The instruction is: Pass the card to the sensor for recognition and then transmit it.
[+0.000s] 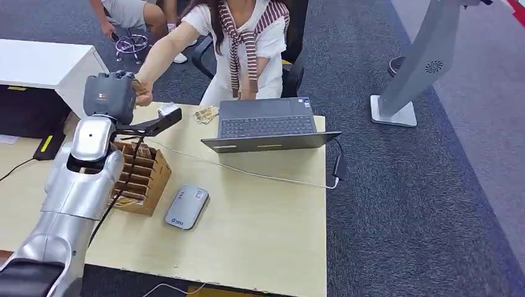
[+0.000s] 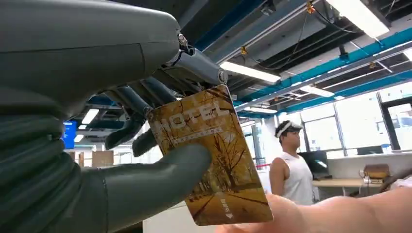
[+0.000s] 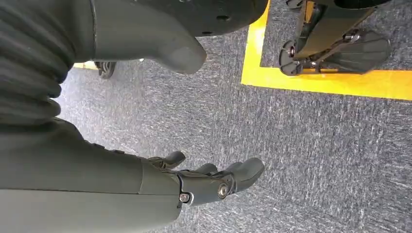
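Golden-brown hotel key card (image 2: 211, 155) printed with autumn trees is pinched between thumb and fingers of the left robot hand (image 1: 111, 94), raised past the wooden card box (image 1: 141, 178) on the pale tabletop (image 1: 260, 204). A person's hand (image 1: 143, 91) touches it right there. The right robot hand (image 3: 204, 182) hangs empty, fingers loosely apart, over grey carpet (image 3: 316, 145).

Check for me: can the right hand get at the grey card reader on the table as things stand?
Probably not without a big move. The right hand hangs open over the carpet, away from the table. The card reader itself lies uncovered beside the wooden box.
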Motion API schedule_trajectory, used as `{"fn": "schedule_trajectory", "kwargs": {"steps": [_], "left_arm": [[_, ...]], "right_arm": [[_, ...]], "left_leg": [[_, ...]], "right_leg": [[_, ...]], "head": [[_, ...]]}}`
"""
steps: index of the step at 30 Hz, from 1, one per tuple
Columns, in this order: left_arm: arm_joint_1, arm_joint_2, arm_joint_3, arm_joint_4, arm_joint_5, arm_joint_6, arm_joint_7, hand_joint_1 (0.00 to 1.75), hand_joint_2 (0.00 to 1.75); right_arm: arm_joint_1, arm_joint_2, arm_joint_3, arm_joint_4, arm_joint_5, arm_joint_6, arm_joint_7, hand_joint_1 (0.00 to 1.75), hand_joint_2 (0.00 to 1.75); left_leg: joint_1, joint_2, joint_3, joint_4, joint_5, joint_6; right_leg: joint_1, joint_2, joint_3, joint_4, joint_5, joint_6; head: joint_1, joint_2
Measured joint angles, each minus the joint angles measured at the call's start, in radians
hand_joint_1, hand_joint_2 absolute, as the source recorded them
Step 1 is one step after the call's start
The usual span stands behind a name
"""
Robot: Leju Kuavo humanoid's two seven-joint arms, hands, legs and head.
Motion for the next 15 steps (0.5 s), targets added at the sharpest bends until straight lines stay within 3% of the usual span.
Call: {"fn": "schedule_trajectory", "kwargs": {"steps": [4,7,15], "left_arm": [[-0.001,-0.011,-0.003,0.000,0.003,0.007,-0.019,1.75,1.75],[0.025,-0.021,-0.004,-0.014,0.016,0.050,-0.049,1.75,1.75],[0.339,-0.044,-0.033,-0.284,0.091,0.167,-0.116,1.75,1.75]], "right_arm": [[0.000,0.000,0.000,0.000,0.002,0.001,0.002,0.00,1.75],[0.000,0.000,0.000,0.000,0.002,0.000,0.002,0.00,1.75],[0.002,0.002,-0.029,0.000,-0.021,-0.022,-0.005,0.00,1.75]], "left_leg": [[0.000,0.000,0.000,0.000,0.000,0.000],[0.000,0.000,0.000,0.000,0.000,0.000],[0.000,0.002,-0.001,0.000,-0.001,0.001]], "right_leg": [[0.000,0.000,0.000,0.000,0.000,0.000],[0.000,0.000,0.000,0.000,0.000,0.000],[-0.001,0.003,-0.001,0.000,-0.001,0.000]], "head": [[0.000,0.000],[0.000,0.000],[0.000,0.000]]}}
